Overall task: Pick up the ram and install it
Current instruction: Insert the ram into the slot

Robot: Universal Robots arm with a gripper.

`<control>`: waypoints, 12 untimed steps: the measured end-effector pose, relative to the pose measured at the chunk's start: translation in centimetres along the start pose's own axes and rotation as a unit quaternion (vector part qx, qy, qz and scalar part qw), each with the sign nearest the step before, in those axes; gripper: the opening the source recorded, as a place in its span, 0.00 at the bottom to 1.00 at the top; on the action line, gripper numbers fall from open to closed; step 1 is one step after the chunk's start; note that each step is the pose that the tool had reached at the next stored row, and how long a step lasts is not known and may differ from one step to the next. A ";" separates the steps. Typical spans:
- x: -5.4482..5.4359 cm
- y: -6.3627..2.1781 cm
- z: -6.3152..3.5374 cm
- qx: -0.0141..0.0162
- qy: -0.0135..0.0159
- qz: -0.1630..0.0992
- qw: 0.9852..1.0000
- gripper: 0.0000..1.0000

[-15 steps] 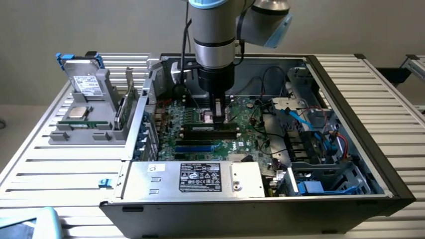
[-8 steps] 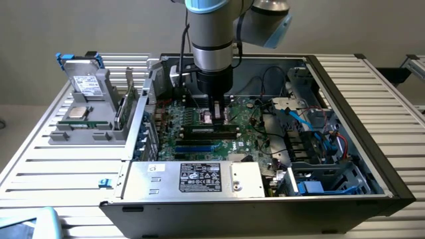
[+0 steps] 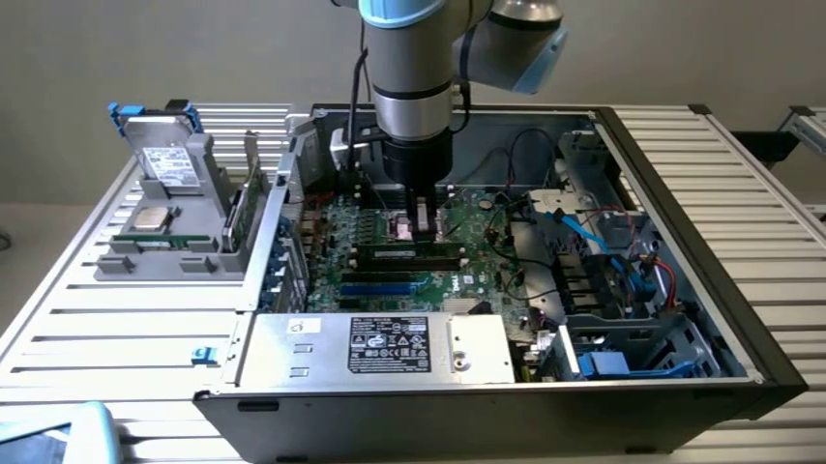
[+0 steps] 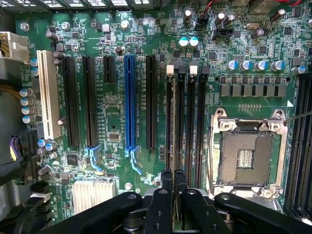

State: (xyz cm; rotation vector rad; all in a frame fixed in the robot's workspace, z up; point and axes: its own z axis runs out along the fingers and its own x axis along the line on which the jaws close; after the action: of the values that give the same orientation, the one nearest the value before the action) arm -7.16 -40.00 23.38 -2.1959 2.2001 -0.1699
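The ram (image 3: 406, 254), a dark stick with a green edge, stands on edge in one of the black memory slots of the motherboard (image 3: 387, 290) inside the open computer case. My gripper (image 3: 427, 237) reaches straight down onto its top edge, with the arm upright above it. In the wrist view my gripper (image 4: 174, 171) has its two dark fingers (image 4: 167, 183) almost together, pinched over the pair of memory slots (image 4: 187, 126) nearest the long expansion slots. The fingers hide the spot where they meet the stick.
The open processor socket (image 4: 246, 156) lies right beside the slots. A blue expansion slot (image 4: 129, 102) is on their other side. The power supply (image 3: 374, 348), cables (image 3: 581, 232) and the case wall (image 3: 671, 193) box the board in. A grey fixture (image 3: 168, 251) at the exterior view's left holds a hard drive (image 3: 162, 145) and a silver chip (image 3: 155, 217).
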 end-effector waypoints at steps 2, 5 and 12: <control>0.0 0.00 0.00 0.000 0.000 0.000 1.000 0.14; 0.0 0.00 0.00 0.000 0.000 0.000 1.000 0.14; 0.0 0.00 0.00 0.000 0.001 0.006 1.000 0.14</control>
State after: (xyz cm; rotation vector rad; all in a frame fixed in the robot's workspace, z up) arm -7.16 -40.04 23.38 -2.1829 2.2137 -0.1700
